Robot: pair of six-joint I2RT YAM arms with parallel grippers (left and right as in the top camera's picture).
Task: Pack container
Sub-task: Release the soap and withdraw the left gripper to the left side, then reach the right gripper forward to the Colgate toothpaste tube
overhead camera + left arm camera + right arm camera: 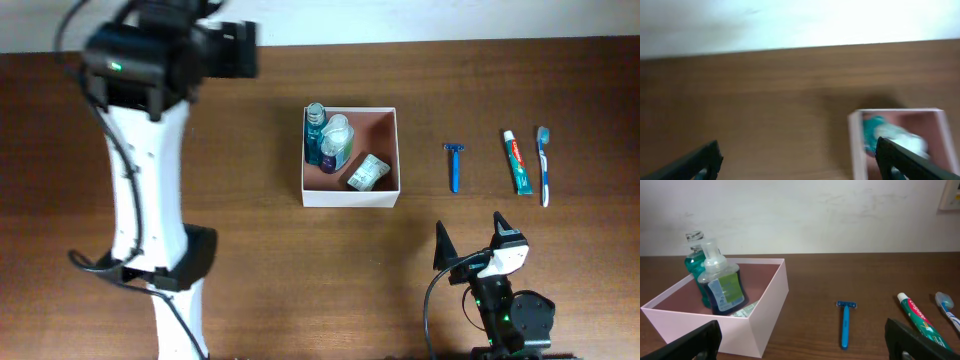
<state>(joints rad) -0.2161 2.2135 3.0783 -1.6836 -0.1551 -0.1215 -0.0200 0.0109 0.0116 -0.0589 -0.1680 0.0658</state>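
Standing by the table (250,230), I saw the container (350,200) sitting about mid-table, its open top up. A teal bottle (694,255) and a pump bottle (722,287) stood together against its left wall, and a small packet (368,172) lay on the floor nearer the right. Three things lay outside it to the right, well apart from the box: a blue razor (454,168), then a toothpaste tube (517,165) and a toothbrush (543,170) side by side.

The left gripper (797,145) hung high over the table's left side, its view blurred, its fingers spread wide with nothing between them. The right gripper (469,224) sat low near the front edge, fingers likewise spread and empty, facing the razor.

To my eye the razor was the right arm's job, being the nearest to it and to the box. Its handle ran front to back, so the fingers ought to straddle it from either side and come right down to the wood, since so thin a thing gives little to catch. I would grip mid-handle, not at the head. For the drop, the bare back-right corner looked safest, with the arm coming in from the right to keep clear of the upright bottles, which might topple at a nudge.
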